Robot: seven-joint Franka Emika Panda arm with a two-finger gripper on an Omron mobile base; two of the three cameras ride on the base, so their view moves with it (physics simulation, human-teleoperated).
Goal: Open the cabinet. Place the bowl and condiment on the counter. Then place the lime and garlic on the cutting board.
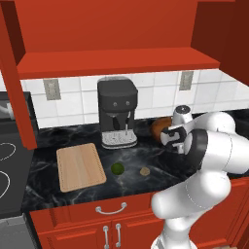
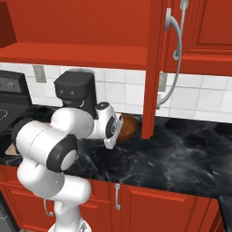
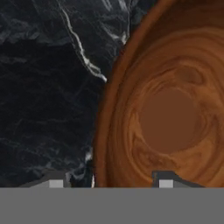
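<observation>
Bowl [image 3: 170, 113] sits on the counter [image 3: 48, 87], right of the coffee machine [image 1: 117, 112], upright with its hollow facing up. Gripper [image 3: 107, 183] hangs just above it with the fingers [image 3: 165, 180] parted astride the near rim: one tip over the marble, one inside the bowl. Nothing is clamped between them, so I read it as set down and let go.

Cabinet [image 2: 156, 68] is open; its door stands edge-on in the right base view.

Lime [image 1: 117, 168] and garlic [image 1: 144, 171] lie loose on the counter, just right of the cutting board [image 1: 80, 166], not on it. A small dark cylinder stands near the counter's front edge in the right base view, probably the condiment [image 2: 123, 164], but it's too dark against the marble to be sure.

Handling:
- Bowl: rigid, wood look, likely light. The thin rim is the only spot the fingers can span.
- Lime: round, smooth, will roll. Pinch across the middle from straight above.
- Garlic: lumpy, light. Grip the widest part; it may tip under a one-sided push.
</observation>
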